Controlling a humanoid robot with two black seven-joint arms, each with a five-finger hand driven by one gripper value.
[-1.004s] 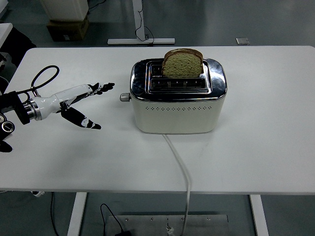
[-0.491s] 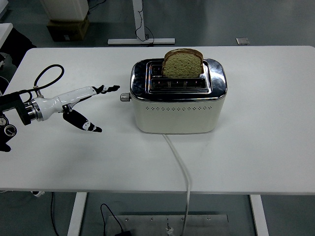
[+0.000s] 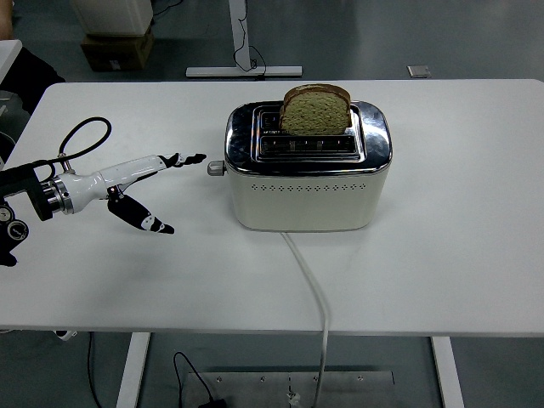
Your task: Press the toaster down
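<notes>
A cream and chrome toaster stands in the middle of the white table. A slice of brown bread sticks up out of its far slot. Its grey lever knob juts from the left end, in the raised position. My left hand reaches in from the left, fingers spread flat and thumb hanging down. Its fingertips are just left of the knob and slightly above it, not touching. The hand holds nothing. My right hand is out of view.
The toaster's white power cord runs from its front over the table's near edge. A black cable loop arches over my left wrist. Boxes and a stand base are on the floor beyond the table.
My left hand has moved right and a little lower, bringing the fingertips closer to the lever knob. The toaster and bread have not moved.
</notes>
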